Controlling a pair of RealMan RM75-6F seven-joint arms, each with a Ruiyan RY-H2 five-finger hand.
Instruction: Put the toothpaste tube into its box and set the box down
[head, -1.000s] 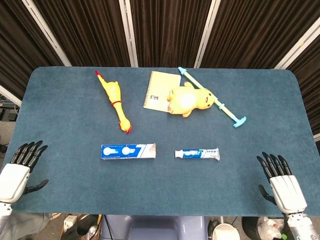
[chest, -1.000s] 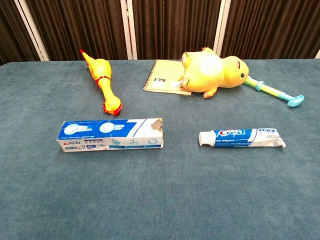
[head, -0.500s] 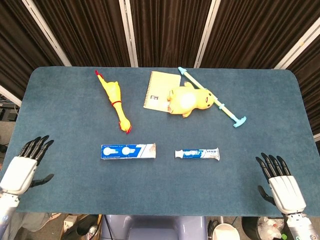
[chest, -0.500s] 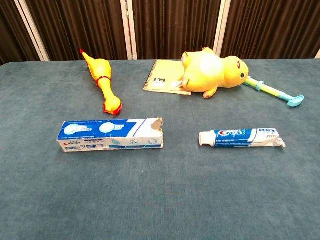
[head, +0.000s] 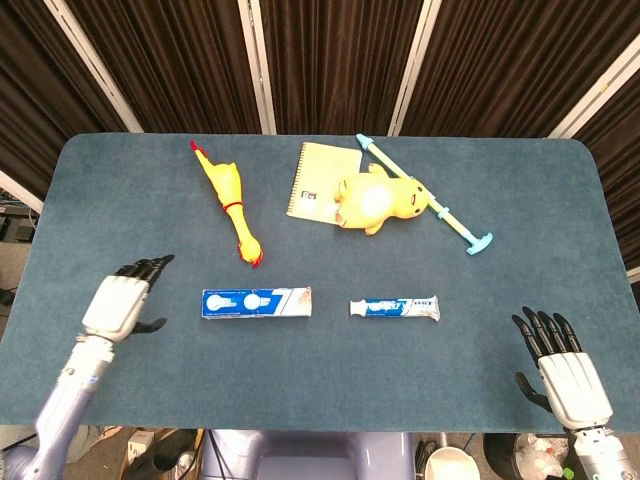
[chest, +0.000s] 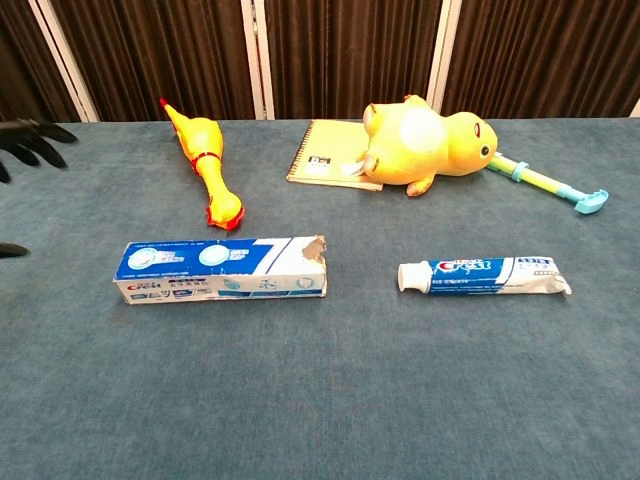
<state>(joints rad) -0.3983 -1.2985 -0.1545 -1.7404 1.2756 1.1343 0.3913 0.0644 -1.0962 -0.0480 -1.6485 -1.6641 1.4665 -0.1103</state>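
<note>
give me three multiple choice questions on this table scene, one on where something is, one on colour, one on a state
1. Where does the toothpaste tube lie?
A. inside the box
B. on the table, apart from the box
C. on the notebook

2. What colour is the rubber chicken?
A. yellow
B. green
C. blue

3. What is the left hand doing?
A. gripping the box
B. pinching the tube
C. holding nothing, fingers apart

Key: 1 B, bare table cloth shows between tube and box. 2 A, its body is yellow with red at the ends. 3 C, the head view shows it beside the box's end with nothing in it.
</note>
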